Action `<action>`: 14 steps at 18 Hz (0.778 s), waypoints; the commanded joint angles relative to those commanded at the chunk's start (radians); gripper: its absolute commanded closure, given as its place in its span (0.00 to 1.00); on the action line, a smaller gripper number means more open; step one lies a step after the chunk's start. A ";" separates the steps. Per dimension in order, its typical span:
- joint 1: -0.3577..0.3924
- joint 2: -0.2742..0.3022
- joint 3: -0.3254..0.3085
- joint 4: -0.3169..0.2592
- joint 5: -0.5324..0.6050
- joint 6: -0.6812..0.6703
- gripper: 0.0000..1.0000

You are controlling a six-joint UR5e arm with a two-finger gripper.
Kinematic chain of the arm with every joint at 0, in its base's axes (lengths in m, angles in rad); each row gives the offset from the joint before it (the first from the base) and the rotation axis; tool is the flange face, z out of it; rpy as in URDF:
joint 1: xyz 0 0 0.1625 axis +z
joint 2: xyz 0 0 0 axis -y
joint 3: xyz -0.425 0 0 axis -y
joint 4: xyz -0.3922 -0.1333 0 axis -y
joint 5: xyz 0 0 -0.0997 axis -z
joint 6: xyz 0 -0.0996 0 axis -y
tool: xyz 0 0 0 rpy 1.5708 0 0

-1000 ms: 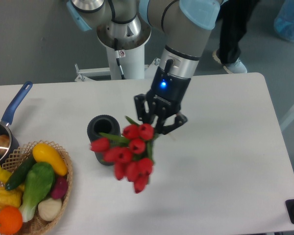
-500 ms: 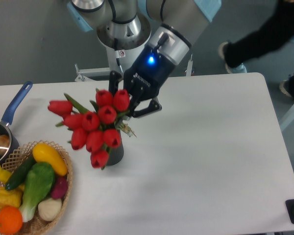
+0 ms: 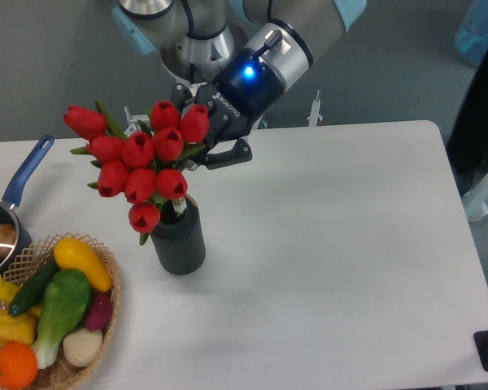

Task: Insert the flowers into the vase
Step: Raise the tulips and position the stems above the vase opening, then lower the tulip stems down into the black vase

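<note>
The flowers (image 3: 138,166) were bright red tulips with green leaves and stems showing between the heads. The vase (image 3: 179,240) was dark grey and matte, ribbed up and down. The gripper (image 3: 202,145) was black, with a blue light glowing on its body. The table (image 3: 333,268) was plain white. The wicker basket (image 3: 106,321) was tan, holding yellow, green, orange and purplish vegetables. The saucepan (image 3: 12,199) had a blue handle.
</note>
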 joint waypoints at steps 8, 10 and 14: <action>-0.006 -0.002 -0.028 0.002 0.009 0.015 1.00; -0.008 -0.005 -0.035 0.002 0.011 0.017 1.00; -0.009 -0.011 -0.054 0.002 0.012 0.017 1.00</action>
